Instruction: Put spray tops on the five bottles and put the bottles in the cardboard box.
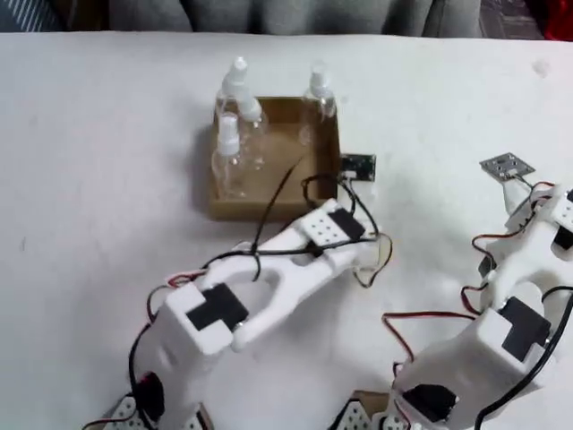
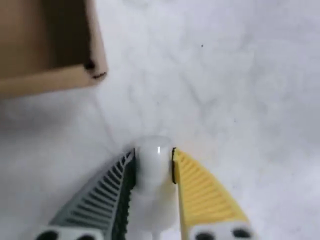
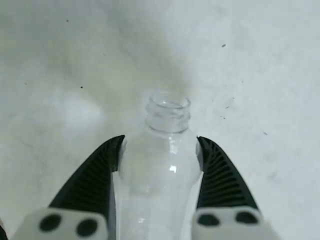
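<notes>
Grips a white spray top (image 2: 152, 170) in the left gripper (image 2: 154, 155), near a corner of the cardboard box (image 2: 50, 80), with the rest hidden between the fingers. Clasps an uncapped clear bottle (image 3: 160, 165) by the shoulder in the right gripper (image 3: 159, 144), base cut off. Shows four capped bottles (image 1: 228, 152) upright inside the box.

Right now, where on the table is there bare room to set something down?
The widest bare patch of table lies left of the cardboard box. Another lies between the box and the right arm. Crowded: in front of the box, where the left arm and its cables lie.
</notes>
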Action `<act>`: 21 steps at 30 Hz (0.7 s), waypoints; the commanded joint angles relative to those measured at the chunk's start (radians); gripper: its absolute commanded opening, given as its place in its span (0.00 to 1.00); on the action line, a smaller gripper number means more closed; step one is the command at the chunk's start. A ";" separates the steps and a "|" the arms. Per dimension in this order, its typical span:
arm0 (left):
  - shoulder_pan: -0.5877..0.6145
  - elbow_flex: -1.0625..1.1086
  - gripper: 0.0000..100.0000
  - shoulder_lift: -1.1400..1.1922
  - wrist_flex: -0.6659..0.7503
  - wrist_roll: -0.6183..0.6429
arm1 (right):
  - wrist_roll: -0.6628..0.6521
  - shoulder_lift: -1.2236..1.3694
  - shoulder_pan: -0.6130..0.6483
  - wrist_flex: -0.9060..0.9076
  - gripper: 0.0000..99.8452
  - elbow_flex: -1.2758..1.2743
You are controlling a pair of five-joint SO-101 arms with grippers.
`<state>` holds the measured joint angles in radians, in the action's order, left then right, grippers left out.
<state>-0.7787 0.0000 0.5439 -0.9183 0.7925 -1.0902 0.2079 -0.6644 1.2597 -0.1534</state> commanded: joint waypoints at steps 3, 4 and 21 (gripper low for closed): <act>-0.042 -0.015 0.02 -0.053 -0.077 -0.009 | 0.000 -0.018 0.015 0.039 0.02 0.018; -0.042 -0.015 0.02 -0.074 -0.100 -0.029 | 0.015 -0.019 0.021 0.059 0.02 0.025; 0.008 0.310 0.02 -0.653 -0.192 -0.307 | 0.203 -0.550 0.226 0.189 0.02 -0.242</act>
<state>-0.8048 0.2578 0.1036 -1.1024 0.5424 -0.9613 -0.1619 -0.4987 1.4791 -0.3161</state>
